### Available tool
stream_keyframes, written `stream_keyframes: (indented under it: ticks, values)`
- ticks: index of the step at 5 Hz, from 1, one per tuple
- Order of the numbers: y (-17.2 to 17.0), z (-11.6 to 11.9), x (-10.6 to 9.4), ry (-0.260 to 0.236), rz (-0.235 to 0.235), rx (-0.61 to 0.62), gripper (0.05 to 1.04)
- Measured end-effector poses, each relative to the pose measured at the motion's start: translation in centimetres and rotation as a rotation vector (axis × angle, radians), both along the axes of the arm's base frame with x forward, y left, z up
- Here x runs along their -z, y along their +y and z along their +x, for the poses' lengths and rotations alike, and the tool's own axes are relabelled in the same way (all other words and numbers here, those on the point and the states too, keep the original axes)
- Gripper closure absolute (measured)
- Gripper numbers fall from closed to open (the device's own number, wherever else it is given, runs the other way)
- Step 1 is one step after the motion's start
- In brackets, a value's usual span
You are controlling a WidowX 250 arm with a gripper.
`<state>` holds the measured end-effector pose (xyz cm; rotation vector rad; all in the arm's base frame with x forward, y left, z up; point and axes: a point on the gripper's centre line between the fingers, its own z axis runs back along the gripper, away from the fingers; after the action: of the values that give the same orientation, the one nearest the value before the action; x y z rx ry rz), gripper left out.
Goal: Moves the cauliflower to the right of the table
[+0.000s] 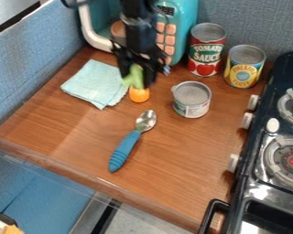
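The black gripper [136,78] hangs over the back of the wooden table [82,137], between a folded cloth and a small can. Its two fingers are shut on a light green piece [134,77], most likely the task's vegetable, whose upper part is hidden by the gripper. Directly below the green piece shows a round orange thing [138,94]; whether the two are joined or only overlap in the view, I cannot tell.
A light blue cloth [95,83] lies left of the gripper, a small can [192,99] stands right. Behind are a teal toy microwave [182,27], a tomato can [206,50] and a pineapple can [244,66]. A blue-handled spoon [126,148] lies mid-table. The stove [259,183] borders the right.
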<state>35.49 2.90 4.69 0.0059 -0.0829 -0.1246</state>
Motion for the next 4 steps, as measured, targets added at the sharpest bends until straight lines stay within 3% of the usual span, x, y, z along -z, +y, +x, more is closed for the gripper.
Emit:
stream_keyframes:
  ticks: [2,4]
  values:
    - [-8.3,-2.6,3.7,0.01,-0.034,0.06,0.446]
    - [-10.1,-5.4,6.0,0.034,-0.012,0.05,0.446]
